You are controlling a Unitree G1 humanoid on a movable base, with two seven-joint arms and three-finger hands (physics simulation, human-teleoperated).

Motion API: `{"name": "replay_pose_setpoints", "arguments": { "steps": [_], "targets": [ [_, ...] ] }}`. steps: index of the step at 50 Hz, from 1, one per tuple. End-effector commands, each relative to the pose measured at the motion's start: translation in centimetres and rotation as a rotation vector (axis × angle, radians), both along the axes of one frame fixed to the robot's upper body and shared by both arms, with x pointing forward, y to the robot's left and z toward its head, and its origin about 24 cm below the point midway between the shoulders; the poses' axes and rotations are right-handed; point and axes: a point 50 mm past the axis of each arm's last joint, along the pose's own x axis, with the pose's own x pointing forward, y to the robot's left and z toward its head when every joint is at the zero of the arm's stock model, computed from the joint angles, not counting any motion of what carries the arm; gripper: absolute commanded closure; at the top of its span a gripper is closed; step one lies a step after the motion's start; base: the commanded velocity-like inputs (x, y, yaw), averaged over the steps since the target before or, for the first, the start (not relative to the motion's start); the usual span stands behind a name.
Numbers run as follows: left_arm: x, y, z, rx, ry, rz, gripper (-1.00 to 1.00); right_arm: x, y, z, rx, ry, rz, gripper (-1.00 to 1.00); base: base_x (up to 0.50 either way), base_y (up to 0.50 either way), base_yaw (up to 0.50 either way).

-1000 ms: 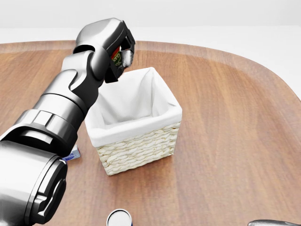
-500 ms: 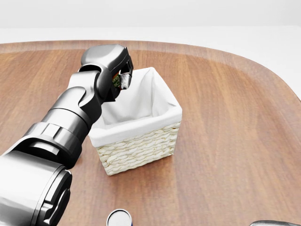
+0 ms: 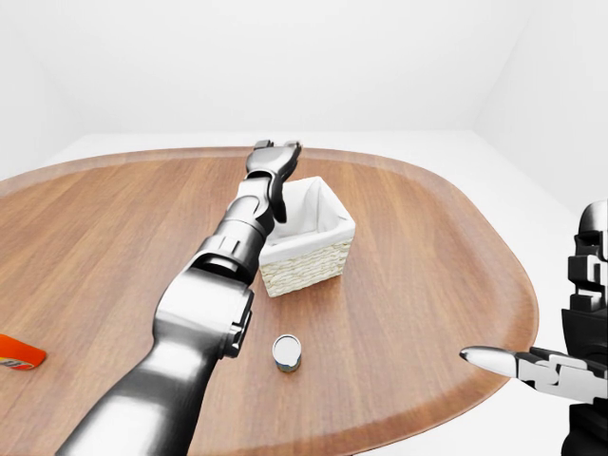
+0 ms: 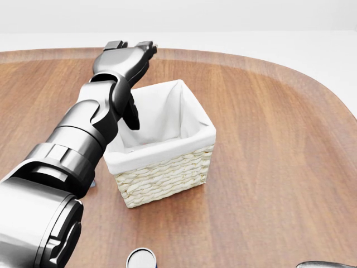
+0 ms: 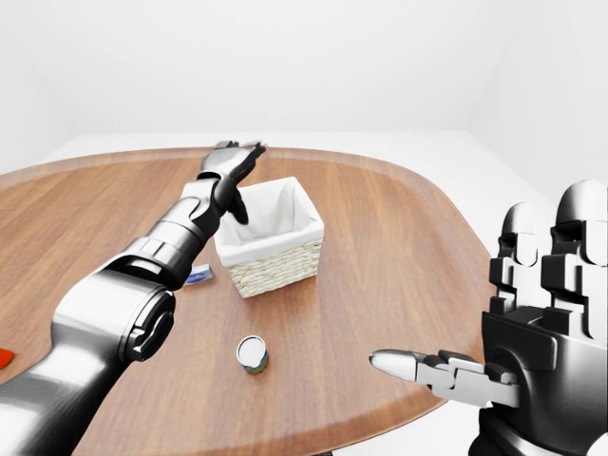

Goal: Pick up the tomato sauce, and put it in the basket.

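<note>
Starting nearest the robot: right hand (image 5: 532,332) sits low at the right of the right-eye view, fingers spread, one pointing out, holding nothing. A small can (image 5: 252,353) lies on the wooden table (image 4: 268,139) just nearer than the basket (image 4: 162,167). Farther out at the left edge of the left-eye view, an orange pkg (image 3: 19,353) lies well apart from the rest. A small blue item (image 5: 199,276) peeks out just beside the basket.

Left hand (image 4: 125,56) hangs above the basket's far-left rim w/ fingers splayed wide, nothing in it. Tomato sauce isn't clearly visible; only a faint reddish trace shows low inside the white liner, so prob it's in the basket, can't confirm.

Handling guess: if it's a small can, it'd be rigid, fairly dense, smooth-sided, so grip across the round body, mid-height.
</note>
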Motion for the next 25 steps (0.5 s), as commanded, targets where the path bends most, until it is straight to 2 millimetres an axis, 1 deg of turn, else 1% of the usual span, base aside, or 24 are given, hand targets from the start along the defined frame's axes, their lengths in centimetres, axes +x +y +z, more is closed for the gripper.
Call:
{"name": "replay_pose_setpoints", "arguments": {
  "steps": [1, 25],
  "targets": [
    [0.01, -0.04, 0.17, 0.004, -0.013, -0.004, -1.0, 0.02, 0.09, 0.0, -0.001, 0.0, 0.002, -1.0, 0.0, 0.0, 0.0],
    [0.08, 0.16, 0.55, 0.012, -0.02, -0.005, -1.0, -0.03, 0.05, 0.04, 0.0, 0.0, 0.002, -1.0, 0.0, 0.0, 0.0]
  ]
}}
